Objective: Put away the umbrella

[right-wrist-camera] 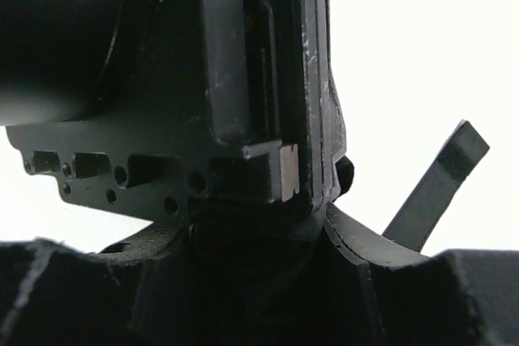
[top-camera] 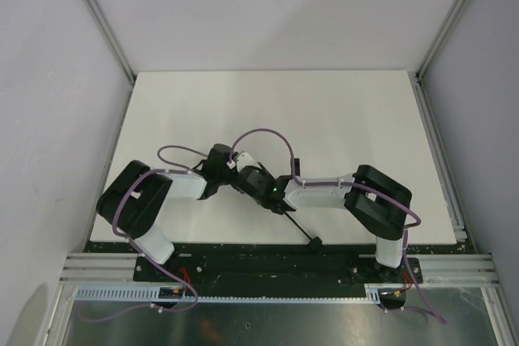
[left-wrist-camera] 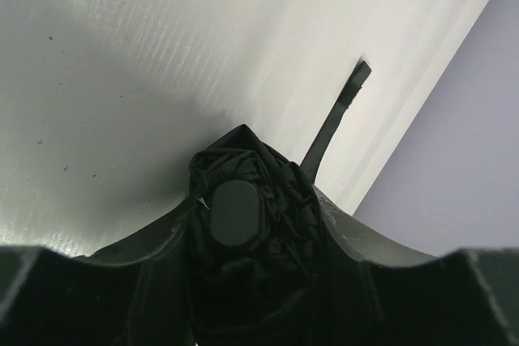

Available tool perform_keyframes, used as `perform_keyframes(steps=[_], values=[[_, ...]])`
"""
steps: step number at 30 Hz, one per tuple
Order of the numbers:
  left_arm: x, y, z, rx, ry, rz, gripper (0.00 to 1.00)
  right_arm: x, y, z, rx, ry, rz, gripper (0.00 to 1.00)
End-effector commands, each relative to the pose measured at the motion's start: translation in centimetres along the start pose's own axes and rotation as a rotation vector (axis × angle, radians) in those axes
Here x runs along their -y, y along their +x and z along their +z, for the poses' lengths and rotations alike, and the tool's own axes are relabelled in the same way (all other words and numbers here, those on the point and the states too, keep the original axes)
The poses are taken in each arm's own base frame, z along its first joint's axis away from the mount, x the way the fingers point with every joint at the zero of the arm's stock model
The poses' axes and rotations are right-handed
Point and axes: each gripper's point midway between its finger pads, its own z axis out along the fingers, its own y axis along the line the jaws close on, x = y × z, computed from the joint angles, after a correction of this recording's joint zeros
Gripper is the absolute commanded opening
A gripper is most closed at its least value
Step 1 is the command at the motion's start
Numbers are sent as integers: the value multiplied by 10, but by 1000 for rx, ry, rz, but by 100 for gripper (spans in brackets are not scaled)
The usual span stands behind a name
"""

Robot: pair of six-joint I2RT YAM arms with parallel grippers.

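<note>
- Left hand is clamped on the umbrella. Both fingers press into the bunched black fabric, one on each side.
- The umbrella is folded into a tight bundle. Its rounded black end cap faces the left wrist camera.
- The bundle sits low over the white desk, near the front edge and roughly centred between the two arm bases.
- A flat black strap runs out from the bundle and lies on the desk, pointing toward the near right edge.
- Right hand is hard up against the left hand from the right side.
- The right wrist view is mostly filled by the left hand's body, with the strap off to the right. Can't tell whether the right hand's jaws are gripping anything, because the gap between them is a dark mass.
</note>
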Motion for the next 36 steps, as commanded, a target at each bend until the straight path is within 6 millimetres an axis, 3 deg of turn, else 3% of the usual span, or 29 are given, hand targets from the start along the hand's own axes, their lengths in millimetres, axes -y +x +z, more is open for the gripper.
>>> perform_keyframes(steps=[1,3,7,16,21,28,32,36], values=[[-25,11,-4,-23,-98,54,54,17,-8,7,-13,-30,74,0],[-25,10,-5,-18,-95,67,65,19,-15,3,-3,-80,122,0],[-25,10,-6,-15,-82,87,76,16,-33,-11,48,-246,227,0],[-18,19,0,-44,-43,101,76,14,-81,-44,186,-626,496,0],[-11,22,1,-50,-16,103,61,12,-87,-44,201,-701,564,0],[-3,19,-5,-28,17,108,19,18,-69,-31,155,-618,534,0],[-6,17,-6,-26,12,92,2,23,-50,-30,104,-562,471,26],[-13,19,-4,-42,-8,59,0,27,-30,-31,58,-450,364,56]])
